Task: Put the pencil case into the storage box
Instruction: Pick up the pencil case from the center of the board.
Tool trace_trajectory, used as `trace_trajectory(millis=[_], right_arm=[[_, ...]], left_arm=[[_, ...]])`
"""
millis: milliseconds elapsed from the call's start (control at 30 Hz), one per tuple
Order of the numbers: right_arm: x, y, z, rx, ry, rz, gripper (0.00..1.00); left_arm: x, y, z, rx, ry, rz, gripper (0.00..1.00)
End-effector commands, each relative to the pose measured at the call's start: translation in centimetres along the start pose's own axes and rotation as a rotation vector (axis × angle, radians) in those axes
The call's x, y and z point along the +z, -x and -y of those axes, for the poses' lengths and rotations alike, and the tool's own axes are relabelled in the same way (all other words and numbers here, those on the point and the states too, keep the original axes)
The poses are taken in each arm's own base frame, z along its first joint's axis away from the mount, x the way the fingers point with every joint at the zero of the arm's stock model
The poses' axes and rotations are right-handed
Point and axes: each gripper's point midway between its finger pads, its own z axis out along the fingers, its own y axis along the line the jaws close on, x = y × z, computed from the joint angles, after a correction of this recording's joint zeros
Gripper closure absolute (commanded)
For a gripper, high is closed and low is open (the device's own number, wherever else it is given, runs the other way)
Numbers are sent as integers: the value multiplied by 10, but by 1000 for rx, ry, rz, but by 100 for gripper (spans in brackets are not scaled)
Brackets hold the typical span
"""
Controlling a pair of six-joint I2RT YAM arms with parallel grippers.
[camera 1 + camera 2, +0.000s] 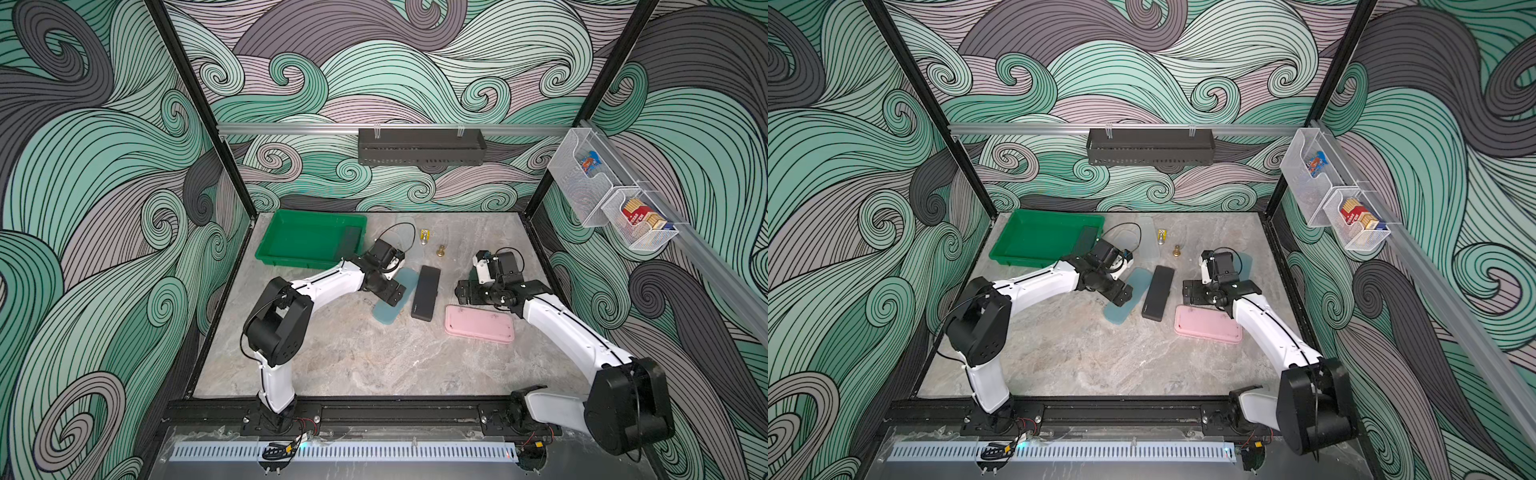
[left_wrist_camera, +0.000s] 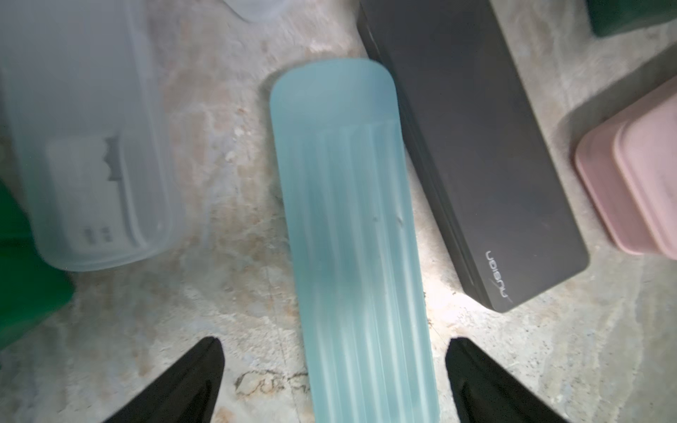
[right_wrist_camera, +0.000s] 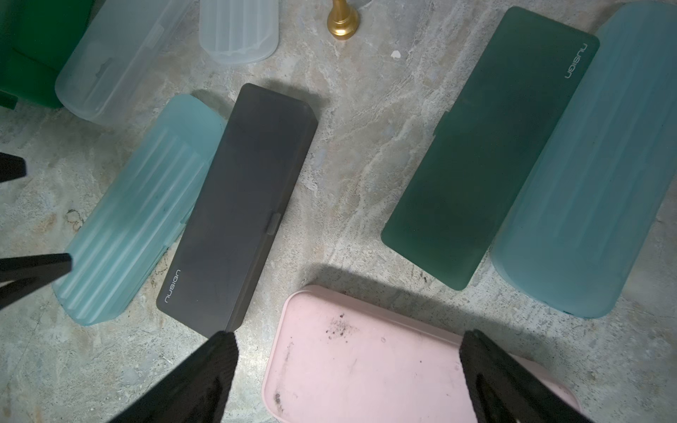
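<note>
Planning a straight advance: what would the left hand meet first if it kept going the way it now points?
The ribbed light blue pencil case. The open left hand points down at it with its tips on either side. The gap above the case is hard to judge.

green storage box (image 1: 302,240), pink case (image 1: 478,324), blk case (image 1: 426,298)

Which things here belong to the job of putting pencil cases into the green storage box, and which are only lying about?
Job: storage box, light blue case, black case, pink case, dark green case, frosted clear case.
Lying about: gold pawn-shaped piece, black trough, wire baskets.
</note>
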Motion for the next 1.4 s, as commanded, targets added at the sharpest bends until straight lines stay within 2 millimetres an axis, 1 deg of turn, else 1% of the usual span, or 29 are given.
trace_trajectory(millis=[0, 133, 333, 500, 633, 700, 800, 933, 1033, 1233, 1367], right_arm=[[1, -7, 0, -11, -4, -14, 1], [2, -9, 1, -19, -7, -18, 1], [3, -11, 4, -24, -20, -20, 1], [2, -12, 4, -23, -20, -17, 1], [0, -12, 5, -22, -23, -11, 1], [-1, -12, 5, -21, -23, -7, 1], [-1, -13, 5, -19, -23, -8, 1], [-2, -13, 5, -18, -20, -3, 1], [-1, -14, 4, -16, -19, -8, 1], [-2, -15, 3, -13, -13, -8, 1], [-3, -12, 3, -14, -9, -4, 1]], left_arm=[[4, 8, 11, 40, -11, 1, 1], [16, 4, 17, 50, -10, -23, 1], [27, -4, 24, 77, 3, -43, 1], [41, -14, 22, 73, 22, -79, 1], [50, -18, 22, 67, 21, -95, 2], [53, -19, 22, 65, 18, -101, 9], [55, -22, 23, 62, 14, -110, 24], [48, -23, 21, 54, 28, -100, 25], [35, -20, 16, 49, 58, -78, 25], [-4, -4, -1, 37, 154, -27, 24], [-31, 12, -22, -15, 206, 22, 23]])
